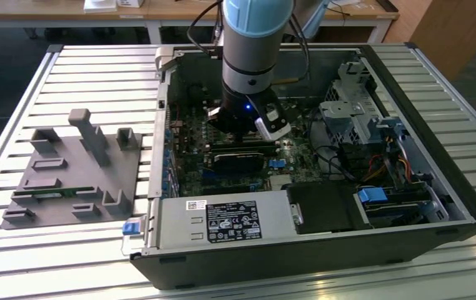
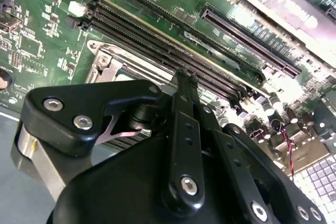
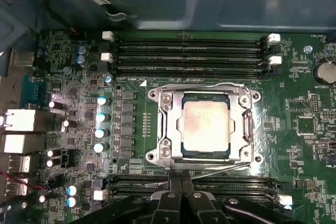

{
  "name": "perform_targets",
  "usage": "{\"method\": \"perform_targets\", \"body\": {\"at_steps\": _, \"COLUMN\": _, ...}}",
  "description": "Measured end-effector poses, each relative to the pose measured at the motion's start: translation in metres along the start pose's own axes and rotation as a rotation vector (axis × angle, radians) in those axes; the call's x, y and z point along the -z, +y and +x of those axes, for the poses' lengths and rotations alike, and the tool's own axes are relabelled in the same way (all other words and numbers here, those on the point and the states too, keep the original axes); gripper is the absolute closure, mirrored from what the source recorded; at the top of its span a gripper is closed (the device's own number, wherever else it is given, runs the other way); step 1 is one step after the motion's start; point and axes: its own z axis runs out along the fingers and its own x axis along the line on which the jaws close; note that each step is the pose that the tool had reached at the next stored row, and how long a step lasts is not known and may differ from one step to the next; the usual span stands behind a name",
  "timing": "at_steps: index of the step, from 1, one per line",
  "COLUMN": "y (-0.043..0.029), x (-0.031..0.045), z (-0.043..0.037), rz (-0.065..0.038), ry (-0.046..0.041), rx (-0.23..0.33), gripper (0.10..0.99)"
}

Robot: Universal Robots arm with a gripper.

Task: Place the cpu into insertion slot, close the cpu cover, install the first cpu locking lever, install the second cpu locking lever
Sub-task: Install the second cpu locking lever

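Black end effector, fingers pressed together and holding nothing, poised inside open computer case on slatted desk; silver-grey square cpu seated in black insertion slot, silvery metal cpu cover folded down around it; in first wrist view, cpu lies at 12 o'clock from fingertips, just beyond thin wire locking lever running crosswise.

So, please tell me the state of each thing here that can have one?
cpu: seated in the insertion slot.
cpu cover: closed flat around the cpu.
locking levers: lying down along the cover's edges.
memory slots: one holding a memory stick, the others empty.
gripper: just beside the slot, holding nothing.
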Motion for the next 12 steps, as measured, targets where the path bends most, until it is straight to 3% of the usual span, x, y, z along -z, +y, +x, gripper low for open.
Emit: {"method": "perform_targets", "body": {"at_steps": 12, "y": -0.0035, "x": -0.0068, "z": 0.008, "rz": -0.017, "ry": -0.0011, "rx": 0.001, "gripper": 0.98}}
